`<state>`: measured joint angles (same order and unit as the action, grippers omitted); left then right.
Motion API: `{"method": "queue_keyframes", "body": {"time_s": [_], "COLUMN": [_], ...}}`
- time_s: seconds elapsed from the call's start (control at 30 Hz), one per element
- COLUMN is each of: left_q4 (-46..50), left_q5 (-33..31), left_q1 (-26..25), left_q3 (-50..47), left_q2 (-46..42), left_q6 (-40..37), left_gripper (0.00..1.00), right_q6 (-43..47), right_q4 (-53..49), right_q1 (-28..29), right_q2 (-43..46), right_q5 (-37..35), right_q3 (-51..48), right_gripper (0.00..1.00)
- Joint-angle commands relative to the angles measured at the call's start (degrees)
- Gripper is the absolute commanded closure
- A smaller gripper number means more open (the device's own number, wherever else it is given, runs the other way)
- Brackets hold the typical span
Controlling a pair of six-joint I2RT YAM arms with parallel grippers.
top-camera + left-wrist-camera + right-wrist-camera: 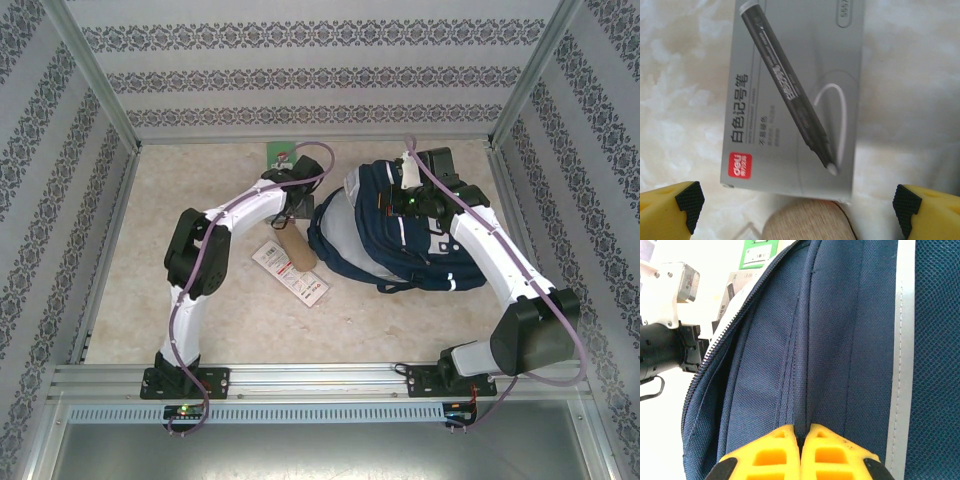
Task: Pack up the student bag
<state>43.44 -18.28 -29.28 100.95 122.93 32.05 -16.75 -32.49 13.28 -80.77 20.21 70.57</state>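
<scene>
Top camera looks down from behind. Wrist cameras sit close: left over marker box (790, 100), right against student bag (840, 340)

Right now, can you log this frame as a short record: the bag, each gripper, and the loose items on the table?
student bag: lying on the table, right of centre
left gripper: open, over the marker box, holding nothing
right gripper: shut on a fold of the student bag's navy fabric
marker box: grey, flat on the table, left of the bag
wooden cylinder: at one end of the marker box
green card: at the table's far edge
</scene>
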Motion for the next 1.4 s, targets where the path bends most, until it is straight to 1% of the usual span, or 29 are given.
{"method": "queue_keyframes", "body": {"time_s": [0.0,0.27,0.37,0.63,0.7,0.77,0.83,0.9,0.93,1.17,1.37], "left_q4": [3.2,2.4,1.7,0.2,0.1,0.0,-0.2,-0.9,-1.2,-1.2,0.0], "left_q5": [-0.7,4.5,7.5,9.8,10.0,10.0,10.0,10.2,10.0,10.3,11.1], "left_q1": [2.1,4.5,5.3,6.1,6.4,6.4,6.3,6.3,6.4,6.0,4.1], "left_q3": [3.0,5.2,5.5,5.4,5.2,5.1,4.6,3.6,3.3,1.0,-0.3], "left_q2": [1.7,6.2,7.7,9.1,9.3,9.1,8.2,6.9,6.1,0.6,-5.1], "left_q6": [-1.6,-1.5,-1.4,-1.5,-1.5,-1.6,-1.4,-1.2,-0.9,0.2,2.2], "left_gripper": [0.01,0.01,0.01,0.00,0.05,0.13,0.17,0.26,0.27,0.25,0.24], "right_q6": [-0.7,-0.9,-0.9,-0.9,-1.0,-1.0,-1.1,-1.2,-1.3,-1.4,-2.1], "right_q4": [2.1,2.2,2.2,2.1,2.1,2.1,2.1,2.2,2.3,2.3,2.3], "right_q1": [0.3,0.3,0.3,0.3,0.3,0.3,0.4,0.4,0.4,0.2,-1.2], "right_q2": [1.8,1.8,1.8,1.5,1.6,1.6,1.6,1.5,1.5,1.3,1.6], "right_q5": [0.6,0.9,0.9,1.0,1.1,1.0,1.0,1.1,1.1,1.3,2.4], "right_q3": [2.7,2.6,2.6,2.6,2.6,2.6,2.7,2.8,2.8,3.8,5.3], "right_gripper": [1.00,1.00,1.00,1.00,1.00,1.00,1.00,1.00,1.00,1.00,1.00]}}
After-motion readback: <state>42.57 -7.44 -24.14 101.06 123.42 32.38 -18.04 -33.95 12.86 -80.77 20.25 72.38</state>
